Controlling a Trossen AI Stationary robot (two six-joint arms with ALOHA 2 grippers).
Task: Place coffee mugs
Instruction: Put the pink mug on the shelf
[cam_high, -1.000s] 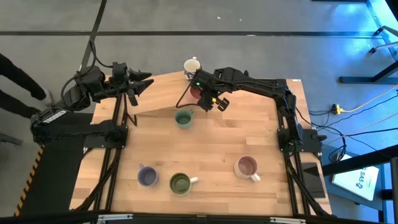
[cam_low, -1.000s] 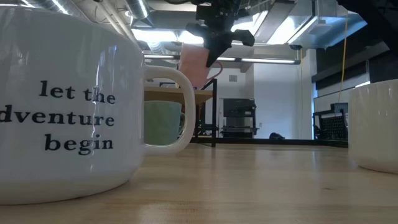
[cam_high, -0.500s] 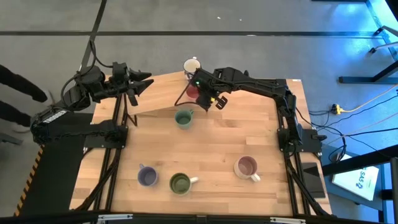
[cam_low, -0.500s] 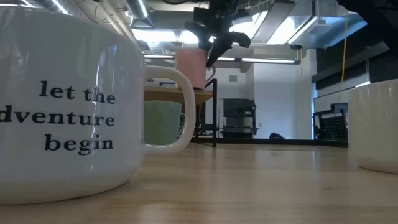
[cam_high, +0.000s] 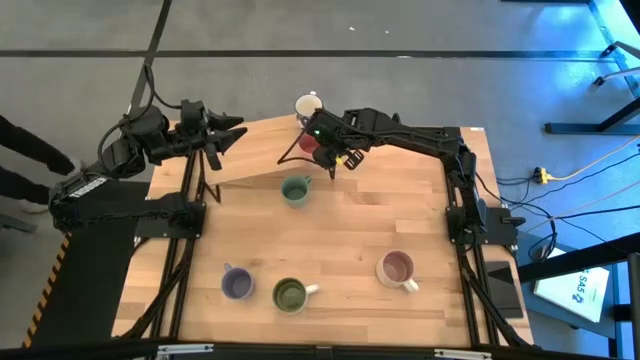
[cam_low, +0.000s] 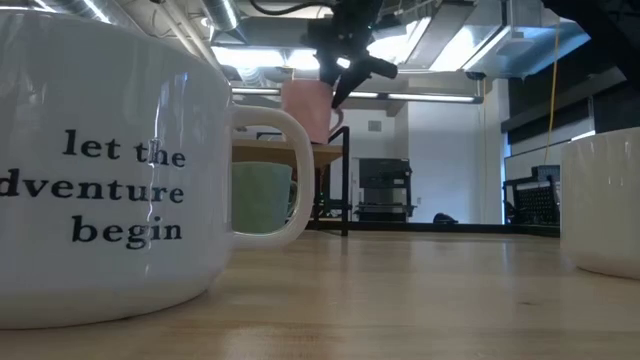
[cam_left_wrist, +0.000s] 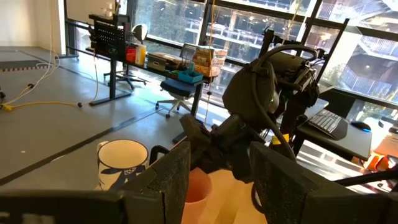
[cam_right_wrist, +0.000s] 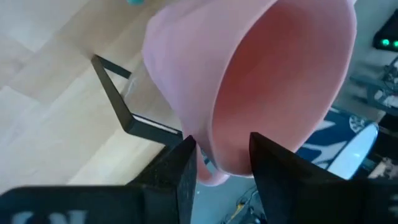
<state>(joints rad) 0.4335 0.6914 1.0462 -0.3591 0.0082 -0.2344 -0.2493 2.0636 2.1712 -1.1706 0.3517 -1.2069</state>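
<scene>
Reaching across, right hand (cam_high: 322, 152) letting go of pink mug (cam_high: 309, 145) on raised shelf

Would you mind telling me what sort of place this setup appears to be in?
Probably a robotics lab or open workspace: the wooden table stands on bare grey floor, desks with a keyboard and an office chair fill the room, and exposed ceiling pipes run overhead.

Bright ceiling strips and window daylight, blue glow at one corner, blurred foreground mug (cam_low: 100, 170).
</scene>
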